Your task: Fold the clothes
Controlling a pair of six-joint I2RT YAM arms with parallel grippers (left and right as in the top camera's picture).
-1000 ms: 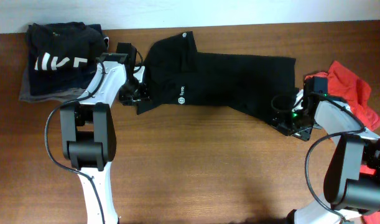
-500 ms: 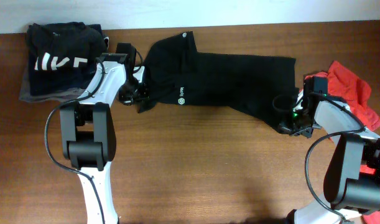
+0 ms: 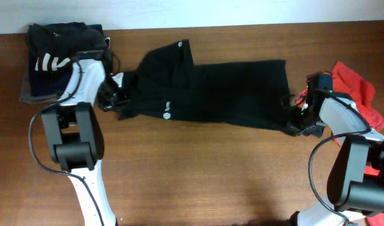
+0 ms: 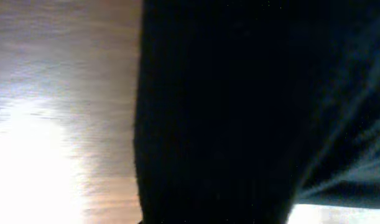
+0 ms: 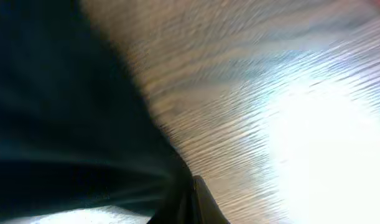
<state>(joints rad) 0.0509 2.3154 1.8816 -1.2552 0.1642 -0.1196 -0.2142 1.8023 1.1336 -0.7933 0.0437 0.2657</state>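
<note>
A black garment [image 3: 223, 94] with a small white logo lies stretched across the back of the wooden table [image 3: 210, 176]. My left gripper [image 3: 115, 99] is shut on its left end, and my right gripper [image 3: 296, 123] is shut on its right lower corner. Black cloth [image 4: 239, 112] fills most of the left wrist view and hides the fingers there. In the right wrist view the black cloth [image 5: 53, 124] runs down into the shut fingertips [image 5: 205, 199] above blurred wood.
A pile of dark folded clothes [image 3: 53, 53] with white lettering sits at the back left corner, just behind my left arm. A crumpled red garment [image 3: 358, 91] lies at the right edge beside my right arm.
Both grippers closed on the black garment. My left arm then drew its end to the left, and the whole garment slid left and pulled straighter.
</note>
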